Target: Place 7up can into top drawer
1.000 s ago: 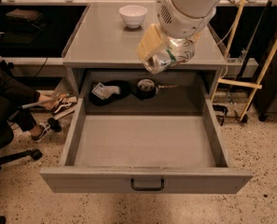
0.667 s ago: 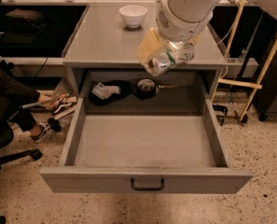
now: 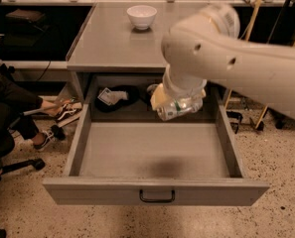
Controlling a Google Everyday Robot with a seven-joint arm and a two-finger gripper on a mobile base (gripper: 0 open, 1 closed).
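Note:
The top drawer (image 3: 157,190) of the grey cabinet is pulled fully open, its flat front panel with the small black bar handle (image 3: 157,199) nearest the camera. My gripper (image 3: 174,104) hangs over the back part of the drawer, shut on the 7up can (image 3: 177,108), a silvery can with green marks held on its side. The can is above the drawer floor, not touching it. My large white arm (image 3: 236,58) crosses in from the right and hides part of the cabinet top.
A white ceramic bowl (image 3: 141,16) stands at the back of the cabinet top (image 3: 112,43). A black pouch with a white label (image 3: 112,97) lies at the drawer's back left. A seated person's legs and shoes (image 3: 47,118) are at the left.
The arm has come almost straight down with the can, from higher up to over the back of the open drawer.

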